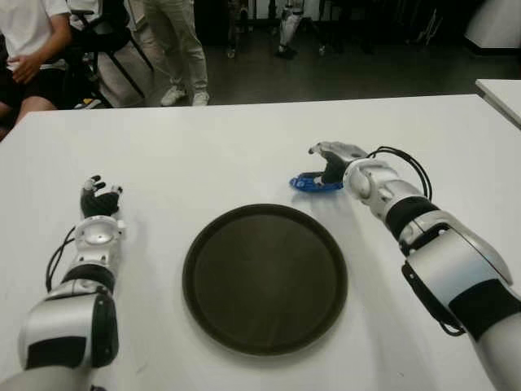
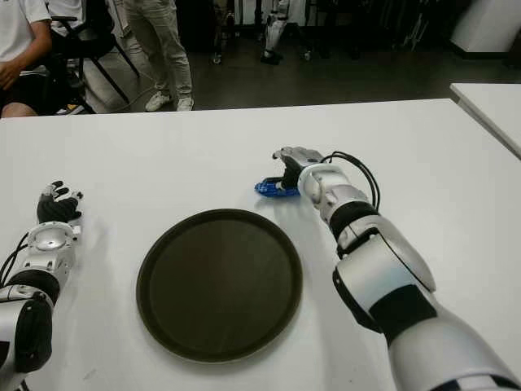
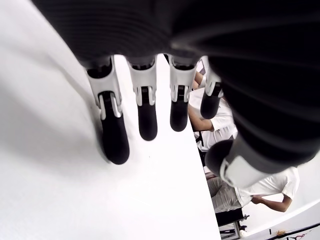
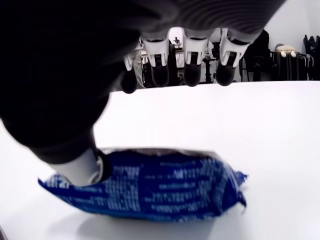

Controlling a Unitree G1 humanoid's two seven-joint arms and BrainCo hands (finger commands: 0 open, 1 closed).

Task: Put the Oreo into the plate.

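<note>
The Oreo (image 1: 313,184) is a blue pack lying flat on the white table (image 1: 203,147), just beyond the far right rim of the round dark plate (image 1: 264,277). My right hand (image 1: 324,165) hovers over the pack's right end. In the right wrist view its fingers (image 4: 192,70) stretch out above the Oreo (image 4: 160,187) while the thumb sits against the pack's side; the fingers have not closed around it. My left hand (image 1: 99,199) shows left of the plate, fingers (image 3: 145,115) extended and holding nothing. The plate holds nothing.
Beyond the table's far edge a person sits at the back left (image 1: 28,49) and another stands nearby (image 1: 181,49). A second white table (image 1: 501,94) shows at the far right.
</note>
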